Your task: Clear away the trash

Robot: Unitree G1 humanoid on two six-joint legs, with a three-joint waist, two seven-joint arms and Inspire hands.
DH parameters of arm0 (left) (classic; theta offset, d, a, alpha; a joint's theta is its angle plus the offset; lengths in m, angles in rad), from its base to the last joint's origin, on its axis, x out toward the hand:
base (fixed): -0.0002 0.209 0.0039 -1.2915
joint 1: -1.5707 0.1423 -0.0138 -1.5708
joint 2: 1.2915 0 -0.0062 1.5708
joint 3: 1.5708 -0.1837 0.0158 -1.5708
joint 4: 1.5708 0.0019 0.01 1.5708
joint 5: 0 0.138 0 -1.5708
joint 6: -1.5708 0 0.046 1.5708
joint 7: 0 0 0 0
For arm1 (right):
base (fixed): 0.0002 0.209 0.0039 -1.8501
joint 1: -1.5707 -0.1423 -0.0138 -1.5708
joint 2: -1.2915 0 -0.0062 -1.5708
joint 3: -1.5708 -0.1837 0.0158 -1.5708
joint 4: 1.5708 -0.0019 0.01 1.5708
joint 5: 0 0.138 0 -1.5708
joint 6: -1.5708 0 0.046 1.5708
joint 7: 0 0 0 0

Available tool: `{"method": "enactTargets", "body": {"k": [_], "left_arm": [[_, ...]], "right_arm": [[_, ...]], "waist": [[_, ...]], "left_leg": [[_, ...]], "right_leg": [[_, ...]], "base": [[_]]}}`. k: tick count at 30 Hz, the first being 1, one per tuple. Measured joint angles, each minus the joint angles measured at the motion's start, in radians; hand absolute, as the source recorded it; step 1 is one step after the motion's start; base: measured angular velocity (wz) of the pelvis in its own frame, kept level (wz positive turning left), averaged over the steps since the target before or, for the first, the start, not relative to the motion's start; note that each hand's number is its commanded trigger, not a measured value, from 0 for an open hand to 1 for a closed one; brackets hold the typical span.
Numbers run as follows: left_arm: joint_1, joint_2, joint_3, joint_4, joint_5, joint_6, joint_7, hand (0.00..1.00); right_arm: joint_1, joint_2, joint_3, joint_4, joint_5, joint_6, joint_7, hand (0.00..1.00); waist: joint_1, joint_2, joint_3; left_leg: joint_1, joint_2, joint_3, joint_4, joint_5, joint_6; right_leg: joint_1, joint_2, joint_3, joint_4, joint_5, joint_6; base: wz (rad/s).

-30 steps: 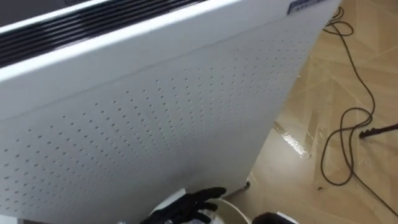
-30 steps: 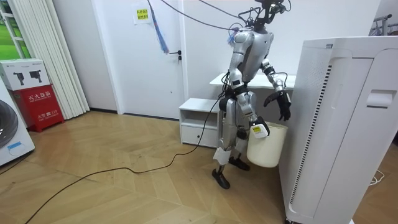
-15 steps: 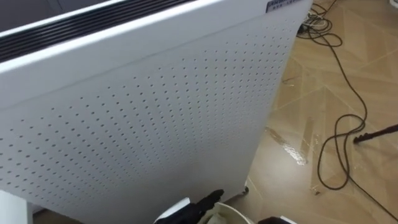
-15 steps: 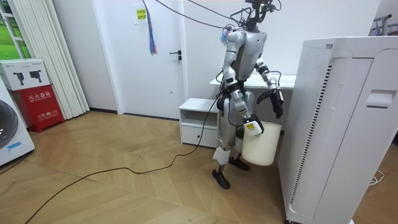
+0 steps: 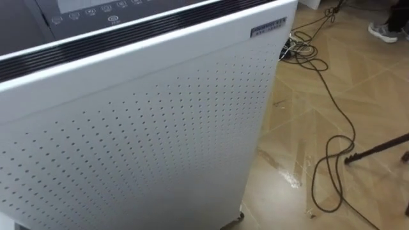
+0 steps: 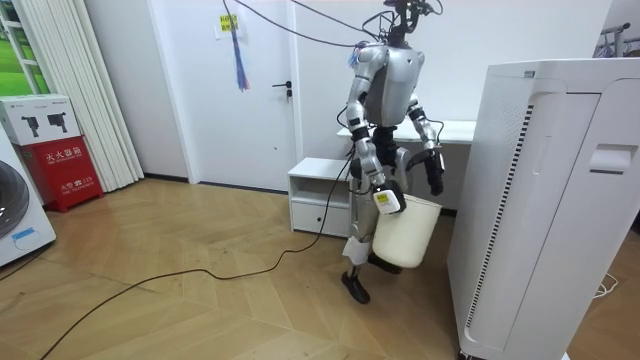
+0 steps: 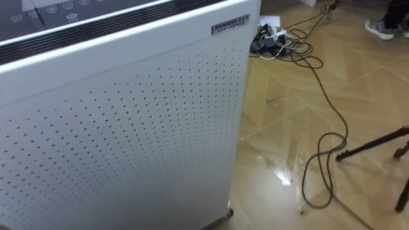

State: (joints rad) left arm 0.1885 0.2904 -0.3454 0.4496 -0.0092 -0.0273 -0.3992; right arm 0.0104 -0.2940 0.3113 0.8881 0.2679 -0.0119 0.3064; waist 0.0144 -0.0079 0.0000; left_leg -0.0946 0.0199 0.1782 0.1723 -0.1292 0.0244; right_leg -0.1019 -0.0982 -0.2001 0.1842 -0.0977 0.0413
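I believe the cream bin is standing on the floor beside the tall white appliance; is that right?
Not quite: the room view shows the cream bin hanging clear of the floor from the robot's right hand, beside the tall white appliance.

Tall white perforated appliance (image 5: 147,128) upright on wood floor (image 5: 377,83), dark control strip (image 5: 96,11) along its top. Tangled cable bundle (image 7: 265,35) on floor just beyond its far corner. Thin dark cable (image 5: 314,181) looping across boards to its right. Dark stand leg (image 5: 377,148) beside that loop. Person's shoe (image 5: 382,30) at upper right edge. In room view: white door (image 6: 200,100), red box (image 6: 58,160), low white cabinet (image 6: 318,200).
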Motion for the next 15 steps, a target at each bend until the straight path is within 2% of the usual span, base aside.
{"method": "enactTargets", "body": {"k": [5, 6, 9, 12, 15], "left_arm": [[0.073, -0.011, 0.106, 0.129, -0.039, -0.003, 0.053, 0.0], [0.074, -0.013, 0.125, 0.183, -0.075, -0.009, 0.068, 0.0], [0.077, -0.03, 0.196, 0.317, -0.132, -0.016, 0.102, 0.0], [0.076, -0.054, 0.229, 0.402, -0.207, -0.03, 0.13, 0.0], [0.068, -0.068, 0.254, 0.465, -0.277, -0.039, 0.15, 0.0]], "right_arm": [[0.062, 0.01, -0.08, 0.008, 0.004, -0.001, -0.013, 1.0], [0.065, 0.019, -0.099, 0.034, 0.015, -0.003, -0.015, 1.0], [0.069, 0.039, -0.124, 0.1, 0.038, -0.011, -0.025, 1.0], [0.082, 0.058, -0.17, 0.152, 0.055, -0.011, -0.035, 1.0], [0.088, 0.067, -0.188, 0.201, 0.087, -0.017, -0.034, 1.0]], "waist": [[-0.001, -0.01, 0.0008], [-0.001, -0.014, 0.0027], [-0.001, -0.026, 0.0006], [-0.001, -0.035, 0.0038], [-0.001, -0.039, 0.0031]], "left_leg": [[0.043, 0.004, 0.002, -0.015, -0.006, -0.009], [0.056, 0.005, 0.002, -0.02, -0.007, -0.012], [0.08, 0.01, 0.007, -0.026, -0.013, -0.02], [0.087, 0.011, 0.006, -0.029, -0.015, -0.022], [0.098, 0.013, 0.008, -0.029, -0.023, -0.025]], "right_leg": [[0.037, 0.008, 0.003, -0.013, -0.008, -0.002], [0.049, 0.011, 0.004, -0.017, -0.009, -0.003], [0.067, 0.016, 0.006, -0.017, -0.018, -0.008], [0.077, 0.016, 0.004, -0.021, -0.022, -0.008], [0.092, 0.021, 0.005, -0.034, -0.021, -0.007]], "base": [[-0.01], [0.0], [-0.05], [0.0], [-0.02]]}}
